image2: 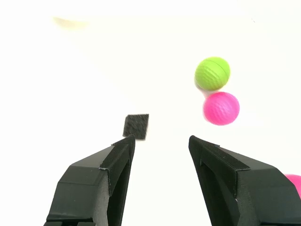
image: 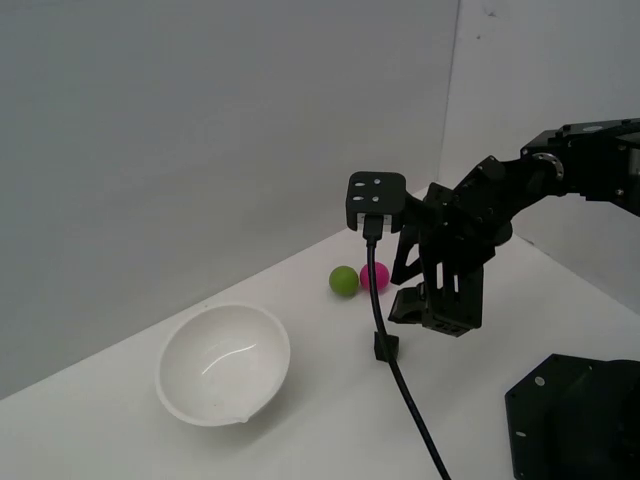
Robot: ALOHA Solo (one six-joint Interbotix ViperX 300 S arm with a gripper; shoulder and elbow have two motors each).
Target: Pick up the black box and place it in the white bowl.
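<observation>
Box down on the white table, one only, a small black cube just below centre of the exterior frame, partly crossed by the black cable. One white bowl, lower left of that frame, upright with the opening facing up, nothing inside. Two balls touching at mid-frame, one green, one pink. Sliver of a further pink shape at the lower right edge of the wrist frame, too cut off to name.

Gripper hanging right of centre in the exterior frame, pointed down. Jaws spread wide in the wrist frame, fingers apart, gripping nothing, touching nothing.

Box in the wrist frame sits just beyond one fingertip, centre-left, off the middle of the gap rather than between the fingers. Green ball and pink ball upper right of that frame, well apart from the box. Bowl well apart from the box too.
</observation>
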